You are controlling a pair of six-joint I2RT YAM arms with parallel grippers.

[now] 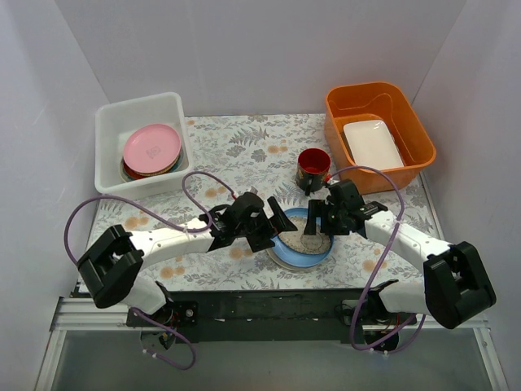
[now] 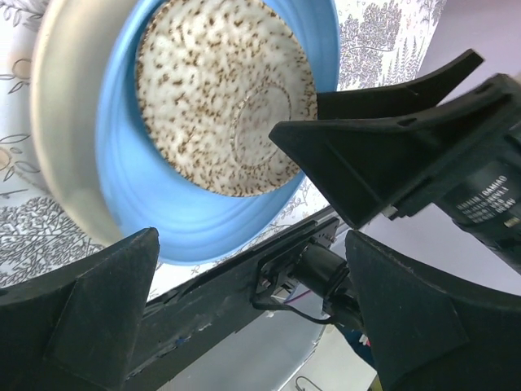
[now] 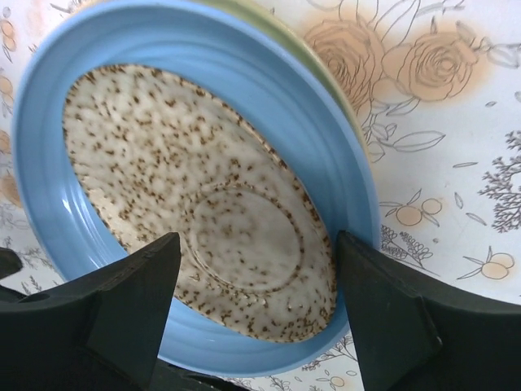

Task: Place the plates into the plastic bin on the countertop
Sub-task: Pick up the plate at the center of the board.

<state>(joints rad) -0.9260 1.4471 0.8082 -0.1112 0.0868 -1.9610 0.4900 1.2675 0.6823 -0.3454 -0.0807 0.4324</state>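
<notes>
A stack of plates lies on the flowered countertop (image 1: 244,147) at the front centre: an upside-down speckled cream plate (image 1: 316,242) on a light blue plate (image 1: 291,251), over a pale plate of which only the rim shows (image 2: 55,147). My left gripper (image 1: 275,228) is open and empty at the stack's left edge. My right gripper (image 1: 319,226) is open just above the speckled plate (image 3: 187,187), its fingers straddling it. The white plastic bin (image 1: 110,114) at the back left holds a stack topped by a pink plate (image 1: 151,147).
A dark red mug (image 1: 313,165) stands just behind the right gripper. An orange tub (image 1: 419,130) at the back right holds a white rectangular dish (image 1: 372,145). The two grippers are close together over the stack. The table's front edge (image 2: 212,301) is next to the stack.
</notes>
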